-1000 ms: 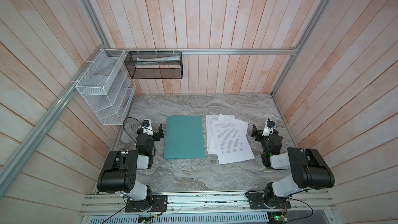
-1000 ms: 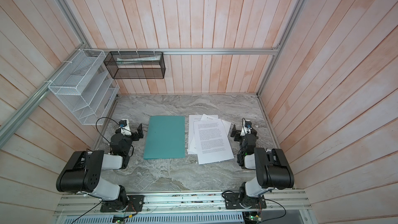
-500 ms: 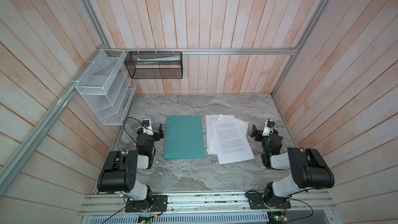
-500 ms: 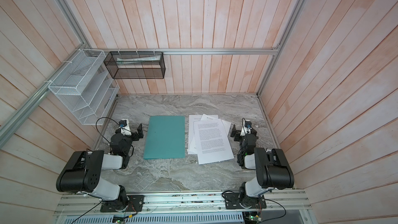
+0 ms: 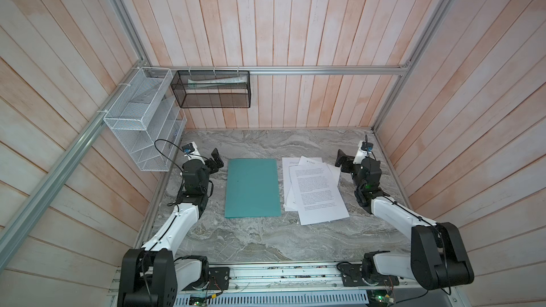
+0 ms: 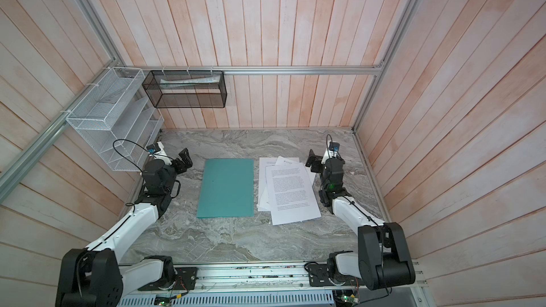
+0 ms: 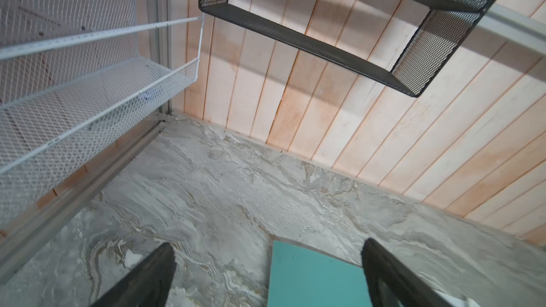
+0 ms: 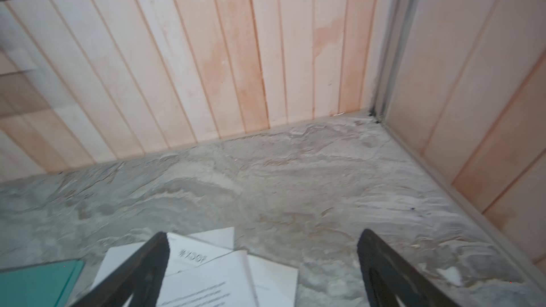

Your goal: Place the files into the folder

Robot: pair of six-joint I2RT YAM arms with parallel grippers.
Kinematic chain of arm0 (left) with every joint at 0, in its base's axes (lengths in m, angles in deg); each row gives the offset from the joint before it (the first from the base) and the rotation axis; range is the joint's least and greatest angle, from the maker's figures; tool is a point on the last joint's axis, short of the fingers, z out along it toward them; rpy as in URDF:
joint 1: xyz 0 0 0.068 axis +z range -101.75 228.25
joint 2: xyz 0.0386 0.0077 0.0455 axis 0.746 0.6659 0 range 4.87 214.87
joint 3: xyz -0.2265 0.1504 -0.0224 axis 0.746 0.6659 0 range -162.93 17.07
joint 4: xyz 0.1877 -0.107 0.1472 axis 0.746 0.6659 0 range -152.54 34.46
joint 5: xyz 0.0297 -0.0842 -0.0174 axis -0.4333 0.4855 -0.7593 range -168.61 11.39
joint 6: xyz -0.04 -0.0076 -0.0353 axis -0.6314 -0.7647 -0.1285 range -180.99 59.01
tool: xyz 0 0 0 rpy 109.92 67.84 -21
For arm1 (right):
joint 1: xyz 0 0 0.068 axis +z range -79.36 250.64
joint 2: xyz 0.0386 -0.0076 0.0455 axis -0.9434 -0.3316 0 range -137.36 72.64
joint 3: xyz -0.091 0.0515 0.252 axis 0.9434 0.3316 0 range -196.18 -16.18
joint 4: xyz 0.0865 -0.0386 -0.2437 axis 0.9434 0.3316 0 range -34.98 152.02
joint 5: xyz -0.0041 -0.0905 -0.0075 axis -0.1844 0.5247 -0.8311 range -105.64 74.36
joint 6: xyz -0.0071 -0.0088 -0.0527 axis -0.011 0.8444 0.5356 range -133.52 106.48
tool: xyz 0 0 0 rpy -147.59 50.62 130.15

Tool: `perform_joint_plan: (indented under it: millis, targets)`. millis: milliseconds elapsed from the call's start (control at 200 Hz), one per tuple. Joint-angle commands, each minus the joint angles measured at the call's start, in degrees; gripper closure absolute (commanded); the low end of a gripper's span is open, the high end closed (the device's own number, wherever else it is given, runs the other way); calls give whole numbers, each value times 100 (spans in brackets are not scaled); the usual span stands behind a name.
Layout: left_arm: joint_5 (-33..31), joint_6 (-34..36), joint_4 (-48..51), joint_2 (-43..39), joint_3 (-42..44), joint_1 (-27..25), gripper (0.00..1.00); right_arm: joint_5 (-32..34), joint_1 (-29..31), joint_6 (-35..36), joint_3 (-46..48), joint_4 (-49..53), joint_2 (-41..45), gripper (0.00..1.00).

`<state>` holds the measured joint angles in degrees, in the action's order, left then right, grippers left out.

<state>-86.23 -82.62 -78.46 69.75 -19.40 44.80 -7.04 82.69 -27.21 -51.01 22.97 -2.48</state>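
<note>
**Start Condition: Folder Closed, Files Loose, Both Grippers Clear**

While both arms are raised at opposite sides of the marble-patterned table (image 5: 266, 240), the folder (image 5: 252, 188) lies flat and closed near the table's middle, its long edges running toward the back wall. In both top views it shows as a plain teal rectangle (image 6: 227, 188) with nothing resting on it.

1. Files. The files (image 5: 317, 193) lie on the table just to the right of the folder, as a loose, fanned stack of white printed sheets. The top sheet is skewed, with its near corner reaching closer to the front rail than the folder does. The left edge of the stack lies just beside the folder's right edge; whether they touch cannot be told.

2. Left gripper. The left gripper (image 5: 216, 159) is just beside the folder's far left corner. In the left wrist view its two dark fingers (image 7: 147, 279) stand wide apart with only table surface and a corner of the folder (image 7: 313, 279) between them. It holds nothing.

3. Right gripper. The right gripper (image 5: 343, 160) is near the far right corner of the files. In the right wrist view its fingers (image 8: 384, 270) are spread fully, one of them over the sheets (image 8: 206, 284). It holds nothing.

4. Fixtures. A white wire-mesh rack (image 5: 141, 119) hangs on the left wall, and a black mesh basket (image 5: 214, 89) hangs on the back wall.
</note>
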Motion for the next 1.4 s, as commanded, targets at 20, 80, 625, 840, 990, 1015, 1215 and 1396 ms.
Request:
perform_joint_plan:
  millis: [20,80,625,840,990,1015,1215,1396]
  targets:
    - [500,-1378,1739,-1093,319,-239,0,-739,472,-742,-428,1102,7,2]
    - [561,-1900,2052,-1721,606,-413,0,-1330,633,-1042,-544,1222,-27,4]
    - [-302,-5649,2782,-4893,3269,-2958,7,-4052,1420,-2527,-599,604,-1010,29]
    - [-98,-5975,2390,-4376,3524,-3014,8,-4066,1431,-2779,-423,355,-1102,31]
    - [-60,-6018,2261,-4134,3571,-3022,9,-4031,1431,-2865,-316,298,-1098,32]
    - [-56,-6039,2223,-4115,3604,-3022,9,-4033,1431,-2872,-299,276,-1102,32]
    - [-137,-6295,1699,-4197,3969,-3031,13,-4134,1421,-2997,-222,53,-1214,34]
    - [-292,-6396,1368,-4180,4175,-3024,17,-4287,1372,-3080,-210,-117,-1368,35]
